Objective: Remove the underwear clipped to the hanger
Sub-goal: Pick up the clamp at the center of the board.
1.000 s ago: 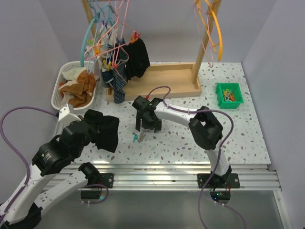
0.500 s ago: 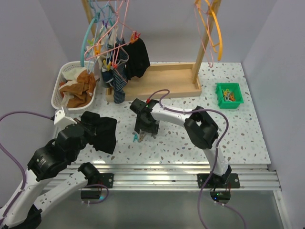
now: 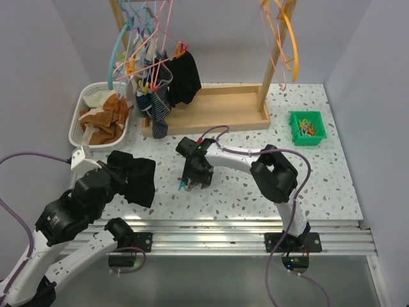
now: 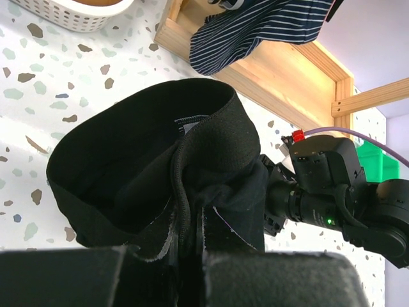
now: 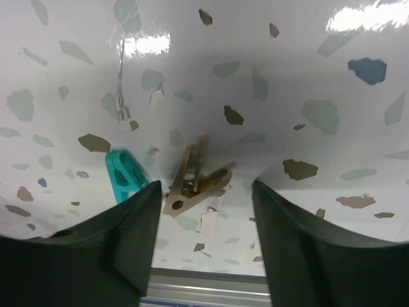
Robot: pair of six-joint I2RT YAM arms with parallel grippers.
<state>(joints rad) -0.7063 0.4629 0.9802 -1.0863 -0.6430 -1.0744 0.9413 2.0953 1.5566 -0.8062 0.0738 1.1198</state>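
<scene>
My left gripper (image 3: 118, 174) is shut on a black underwear (image 3: 135, 179), held bunched above the table's left side; in the left wrist view the cloth (image 4: 160, 147) fills the space above my pinching fingers (image 4: 220, 240). Another black underwear (image 3: 185, 77) hangs from a hanger (image 3: 150, 45) on the rack, pinned by an orange peg (image 3: 181, 48). My right gripper (image 3: 193, 181) points down at the table centre, open. A brown peg (image 5: 195, 182) lies between its fingers, a teal peg (image 5: 124, 176) just outside the left one.
A white basket (image 3: 86, 105) with orange-brown cloth (image 3: 105, 118) stands at the back left. Dark blue striped garments (image 3: 160, 102) hang over the wooden rack base (image 3: 217, 105). A green bin (image 3: 307, 126) of pegs sits at the right, and orange hangers (image 3: 284, 32) hang at the back right.
My right gripper has come down over the pegs and its jaws have narrowed. My left arm has drawn back slightly with the black underwear.
</scene>
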